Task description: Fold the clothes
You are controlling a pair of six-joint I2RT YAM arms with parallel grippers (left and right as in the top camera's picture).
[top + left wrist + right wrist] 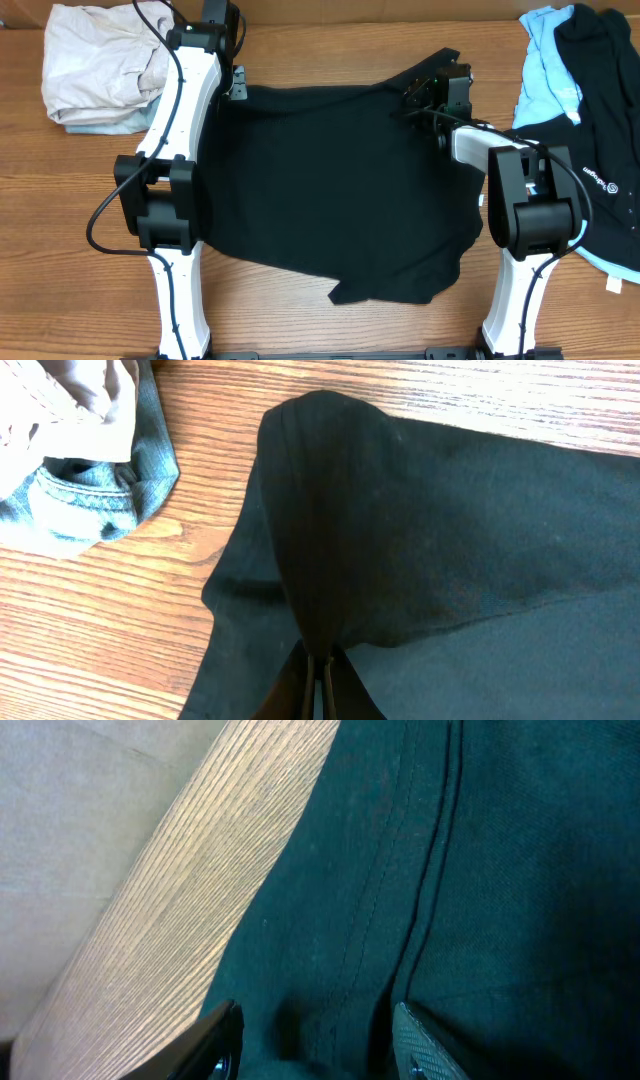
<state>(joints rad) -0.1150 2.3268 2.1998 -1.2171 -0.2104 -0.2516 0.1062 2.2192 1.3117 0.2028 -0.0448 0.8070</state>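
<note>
A large plain black garment (320, 190) lies spread across the middle of the table. My left gripper (235, 85) sits at its far left corner. In the left wrist view this gripper (322, 658) is shut on a pinched ridge of the black fabric (450, 560), which rises in a fold ahead of the fingers. My right gripper (430, 95) is at the far right corner. In the right wrist view it (315, 1020) stands open, its jaws straddling the stitched hem of the black fabric (480, 870) close to the cloth's edge.
A beige pile (100, 60) sits at the far left, with blue denim (90, 500) under it. At the far right lie a light blue garment (545, 70) and a black one with a white logo (595, 110). Bare wooden table (60, 250) shows front left.
</note>
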